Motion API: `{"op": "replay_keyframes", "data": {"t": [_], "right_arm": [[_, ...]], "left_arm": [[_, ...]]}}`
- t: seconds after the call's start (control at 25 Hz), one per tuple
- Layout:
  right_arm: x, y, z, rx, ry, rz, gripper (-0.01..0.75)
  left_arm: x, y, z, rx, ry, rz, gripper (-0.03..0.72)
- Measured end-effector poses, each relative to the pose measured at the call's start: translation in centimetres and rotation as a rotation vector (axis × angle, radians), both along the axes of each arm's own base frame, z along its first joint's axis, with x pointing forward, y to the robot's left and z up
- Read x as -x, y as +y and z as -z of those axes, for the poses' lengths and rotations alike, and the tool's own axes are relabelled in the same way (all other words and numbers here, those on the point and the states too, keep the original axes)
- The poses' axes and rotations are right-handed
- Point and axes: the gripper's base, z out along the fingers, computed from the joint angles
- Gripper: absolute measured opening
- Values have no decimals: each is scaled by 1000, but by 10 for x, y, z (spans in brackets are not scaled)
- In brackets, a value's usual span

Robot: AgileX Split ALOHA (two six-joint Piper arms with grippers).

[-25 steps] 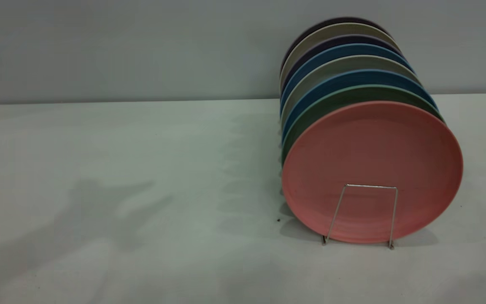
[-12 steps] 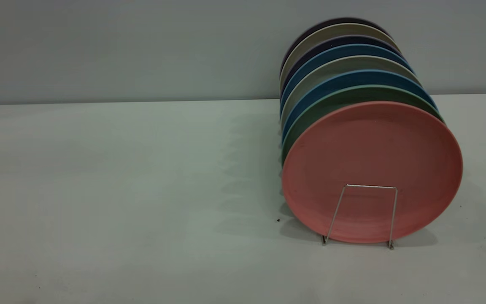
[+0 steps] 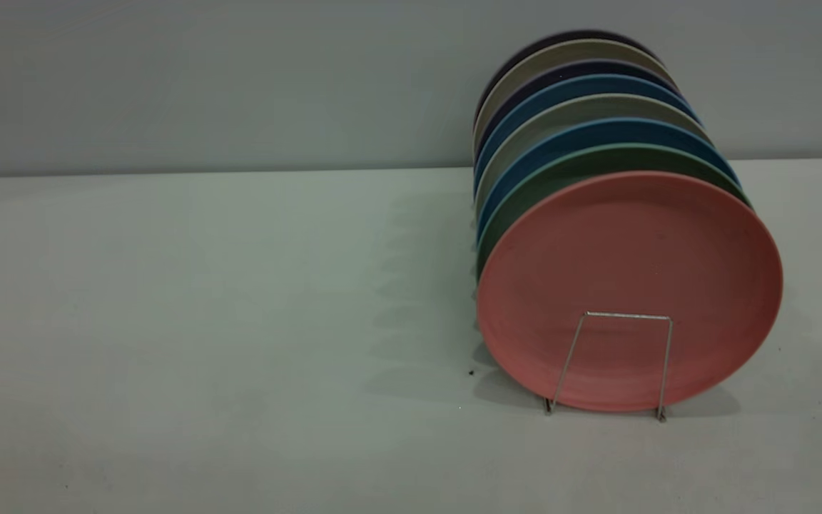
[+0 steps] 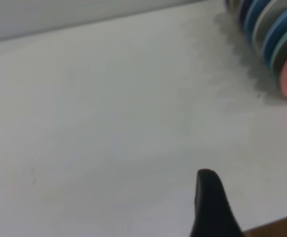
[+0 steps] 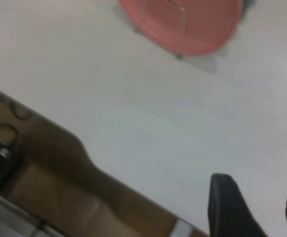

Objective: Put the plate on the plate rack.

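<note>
Plate stands in rack (placing looks done). Right gripper spread, empty; left gripper too. Park arms.

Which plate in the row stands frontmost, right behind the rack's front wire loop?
The salmon-pink plate, upright behind the plate rack loop; the teal-green plate and the blue ones stand behind it.

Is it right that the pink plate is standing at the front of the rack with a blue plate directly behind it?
Not quite. The exterior view shows the pink plate standing at the front of the rack, but directly behind it is the green plate; a blue plate comes after that.
</note>
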Motion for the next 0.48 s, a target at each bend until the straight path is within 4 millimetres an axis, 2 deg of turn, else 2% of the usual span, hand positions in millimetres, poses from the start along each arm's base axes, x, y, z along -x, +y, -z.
{"op": "replay_keyframes", "data": {"t": [0.16,0.48], "right_arm": [[2,3,7,-14,-6,-39,304],[1,6,14,-5,-3,-86,303]], "left_arm": [[20,3,13,14,-39,-30,458],[26,3,33,21,-46,-35,458]]}}
